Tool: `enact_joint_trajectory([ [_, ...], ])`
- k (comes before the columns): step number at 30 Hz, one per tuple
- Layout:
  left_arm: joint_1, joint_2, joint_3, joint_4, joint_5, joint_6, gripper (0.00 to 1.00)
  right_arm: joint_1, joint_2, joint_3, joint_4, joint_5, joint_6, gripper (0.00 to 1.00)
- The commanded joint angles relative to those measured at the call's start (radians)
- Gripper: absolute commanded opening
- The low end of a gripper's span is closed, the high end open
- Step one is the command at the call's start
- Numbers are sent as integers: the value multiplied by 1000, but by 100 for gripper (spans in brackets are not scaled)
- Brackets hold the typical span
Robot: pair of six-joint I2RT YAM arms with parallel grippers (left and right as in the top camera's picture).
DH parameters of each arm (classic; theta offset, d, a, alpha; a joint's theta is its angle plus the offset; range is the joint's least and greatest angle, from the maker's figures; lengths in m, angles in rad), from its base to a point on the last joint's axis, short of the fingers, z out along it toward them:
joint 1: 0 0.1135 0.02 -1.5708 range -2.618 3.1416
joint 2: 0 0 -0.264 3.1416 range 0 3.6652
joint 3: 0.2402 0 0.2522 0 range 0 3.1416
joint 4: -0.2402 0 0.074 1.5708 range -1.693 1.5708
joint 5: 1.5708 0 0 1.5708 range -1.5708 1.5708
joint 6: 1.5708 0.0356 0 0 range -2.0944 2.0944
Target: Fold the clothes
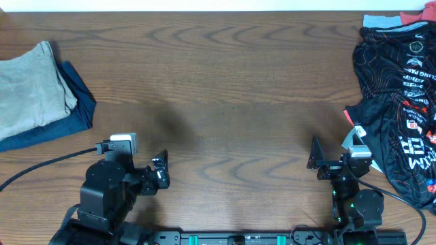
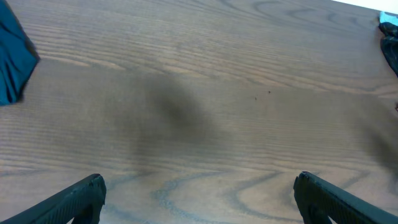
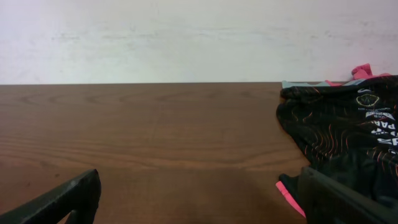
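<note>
The khaki shorts (image 1: 27, 85) are seen folded atop a navy garment (image 1: 73, 112) at the left edge of the bench (image 1: 231, 82); the left hand (image 1: 162, 171) and right hand (image 1: 315, 158) are held wide and empty, and the fold is judged complete

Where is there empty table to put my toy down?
The wide middle of the table is bare, from the khaki shorts lying on the navy garment at the left across to the black jersey at the right. It is bare too between the open left claw and right claw. Both ends are crowded.
</note>
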Motion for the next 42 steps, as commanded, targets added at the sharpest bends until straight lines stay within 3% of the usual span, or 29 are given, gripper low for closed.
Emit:
enact_joint_trajectory([
  [1,11,-4,-5,-3,-11,-5,98,-16,-5,-1,-4,-7,-14,99],
  [7,151,-14,-15,-86,-10,32,98,-16,-6,-1,-4,-7,-14,99],
  [17,372,-248,-227,-17,22,104,98,-16,-6,-1,-4,-7,-14,99],
  [31,378,-470,-629,614,105,165,98,-16,-6,-1,-4,-7,-14,99],
  [38,375,-501,-802,1042,117,174,98,-16,-5,-1,-4,-7,-14,99],
  [42,373,-501,-806,1062,117,228,98,-16,-5,-1,-4,-7,-14,99],
])
